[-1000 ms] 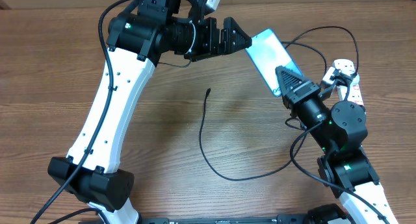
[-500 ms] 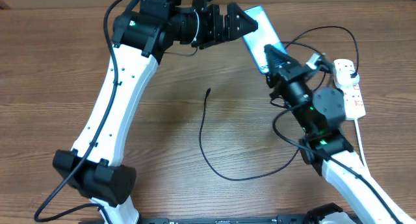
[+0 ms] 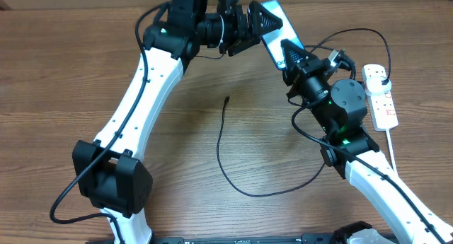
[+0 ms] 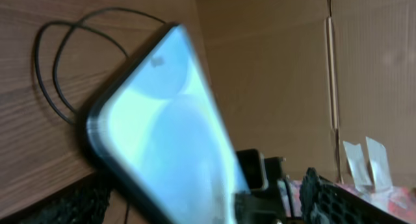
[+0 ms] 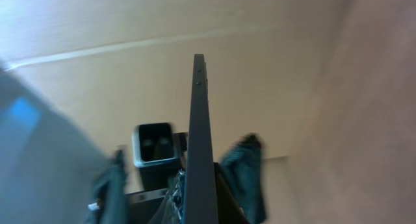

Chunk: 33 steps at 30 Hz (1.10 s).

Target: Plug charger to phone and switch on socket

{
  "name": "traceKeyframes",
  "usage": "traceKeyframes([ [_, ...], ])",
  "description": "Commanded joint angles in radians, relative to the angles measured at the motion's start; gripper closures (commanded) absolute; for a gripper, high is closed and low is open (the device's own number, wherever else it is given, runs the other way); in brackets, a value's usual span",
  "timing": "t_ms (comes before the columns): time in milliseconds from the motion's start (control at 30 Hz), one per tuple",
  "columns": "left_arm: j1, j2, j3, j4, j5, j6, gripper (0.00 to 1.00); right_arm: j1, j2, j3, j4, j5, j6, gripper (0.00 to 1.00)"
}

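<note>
Both arms have swung toward the far edge of the table [image 3: 64, 74] over the last second, and the phone [image 3: 284, 33] has gone with them, up and to the left of where it was. It is now off the wood near the middle of the far edge, tilted, with its pale blue screen lit. No writing can be read on it: in the left wrist view the screen takes up much of the picture but is a blur of light blue, and in the right wrist view the phone shows only edge-on, as a thin dark bar.

The right gripper [image 3: 289, 54] is pinched tight on the phone's lower end. The left gripper [image 3: 265, 21] stands spread wide at the phone's upper end, one finger on each side of it; whether either finger touches the phone I cannot tell.

The charger [image 3: 219, 148] lies on the table. Its small tip is near the table's middle, well apart from the phone. The cable curves toward the near edge, then runs right and passes under the right arm, which hides part of it. More black loops lie near the far right corner.

The socket [image 3: 381, 99] lies by the right edge, with red marks on its white body too small to read. Its white cord [image 3: 390, 148] trails toward the near edge. Cardboard [image 4: 273, 62] stands behind the table.
</note>
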Motion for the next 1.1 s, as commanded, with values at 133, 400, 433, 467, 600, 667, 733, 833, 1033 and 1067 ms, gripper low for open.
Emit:
traceKeyframes([
  [133,-0.008,0.013,-0.086,0.173,0.034,-0.213,0.09,0.004,-0.013,0.036,-0.069,0.016,0.0,0.96],
  [400,-0.034,0.013,-0.159,0.26,0.016,-0.288,0.14,0.004,-0.009,0.036,-0.072,0.021,0.001,0.96],
  [433,-0.039,0.013,-0.166,0.277,0.017,-0.297,0.15,0.004,-0.006,0.036,-0.073,0.02,0.001,0.96],
  [467,-0.043,0.013,-0.172,0.301,0.018,-0.313,0.15,0.004,-0.001,0.036,-0.073,0.02,0.001,0.96],
  [600,-0.055,0.013,-0.175,0.355,0.017,-0.355,0.25,0.004,0.018,0.036,-0.075,0.018,0.006,0.96],
  [667,-0.055,0.013,-0.175,0.371,0.016,-0.371,0.28,0.004,0.023,0.036,-0.075,0.016,0.009,0.96],
  [733,-0.055,0.013,-0.175,0.372,0.011,-0.373,0.34,0.004,0.023,0.036,-0.075,0.016,0.009,0.96],
  [833,-0.054,0.013,-0.175,0.369,0.011,-0.373,0.49,0.004,0.023,0.036,-0.075,0.017,0.009,0.96],
  [1033,-0.053,0.013,-0.175,0.368,0.011,-0.373,0.61,0.004,0.023,0.036,-0.075,0.016,0.009,0.96],
  [1067,-0.053,0.013,-0.175,0.368,0.011,-0.373,0.63,0.004,0.023,0.036,-0.075,0.016,0.009,0.96],
])
